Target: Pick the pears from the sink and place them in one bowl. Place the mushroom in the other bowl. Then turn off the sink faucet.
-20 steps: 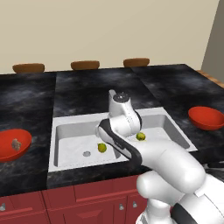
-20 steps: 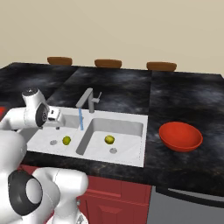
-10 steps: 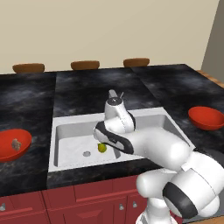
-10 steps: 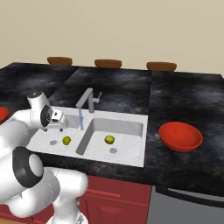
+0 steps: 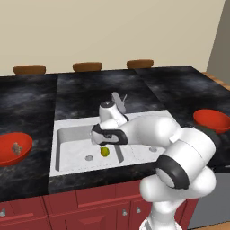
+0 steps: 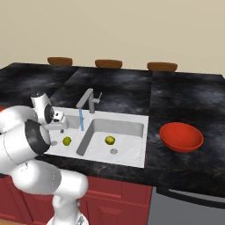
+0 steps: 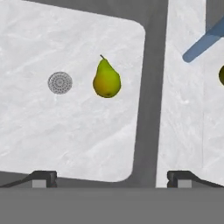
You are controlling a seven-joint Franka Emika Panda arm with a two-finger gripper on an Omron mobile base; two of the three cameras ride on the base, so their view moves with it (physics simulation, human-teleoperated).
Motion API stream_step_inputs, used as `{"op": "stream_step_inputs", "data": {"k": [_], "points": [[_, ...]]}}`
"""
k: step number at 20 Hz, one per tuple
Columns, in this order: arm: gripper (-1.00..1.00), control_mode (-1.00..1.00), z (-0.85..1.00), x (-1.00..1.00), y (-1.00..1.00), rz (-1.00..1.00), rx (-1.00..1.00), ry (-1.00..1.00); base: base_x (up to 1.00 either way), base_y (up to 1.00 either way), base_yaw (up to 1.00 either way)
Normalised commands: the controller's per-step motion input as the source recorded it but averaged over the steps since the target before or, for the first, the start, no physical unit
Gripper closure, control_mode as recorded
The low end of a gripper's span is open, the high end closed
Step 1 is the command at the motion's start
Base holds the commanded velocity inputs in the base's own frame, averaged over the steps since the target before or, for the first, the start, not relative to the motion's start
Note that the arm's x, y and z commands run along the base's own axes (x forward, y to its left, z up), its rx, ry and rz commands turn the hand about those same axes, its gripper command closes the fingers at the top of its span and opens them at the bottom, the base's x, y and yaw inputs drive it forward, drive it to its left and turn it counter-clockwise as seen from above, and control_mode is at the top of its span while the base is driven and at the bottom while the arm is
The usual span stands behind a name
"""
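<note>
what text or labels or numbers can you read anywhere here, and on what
None: no word, brand, number or sign can be read in any view.
The sink, faucet, both red bowls, pears, black counter and red cabinet fronts all look plain and unmarked.
The gripper carries no readable marking either.

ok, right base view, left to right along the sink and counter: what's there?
hand → pear in the left basin → stream of water → faucet → pear in the right basin → red bowl
</note>
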Motion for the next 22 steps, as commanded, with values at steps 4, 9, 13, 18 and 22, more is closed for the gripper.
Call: {"op": "stream_step_inputs", "data": {"k": [4,9,13,18,22], "points": [[-1.00,-1.00,-0.35,0.24,0.07,0.00,-0.07,0.00,0.00,0.00,0.00],[-1.00,-1.00,-0.33,0.27,0.02,0.00,-0.05,0.00,0.00,0.00,0.00],[-1.00,-1.00,-0.23,0.28,0.03,0.00,-0.03,0.00,0.00,0.00,0.00],[-1.00,-1.00,-0.18,0.28,0.09,0.00,-0.02,0.00,0.00,0.00,0.00],[-1.00,-1.00,-0.21,0.26,0.12,0.00,-0.02,0.00,0.00,0.00,0.00]]}}
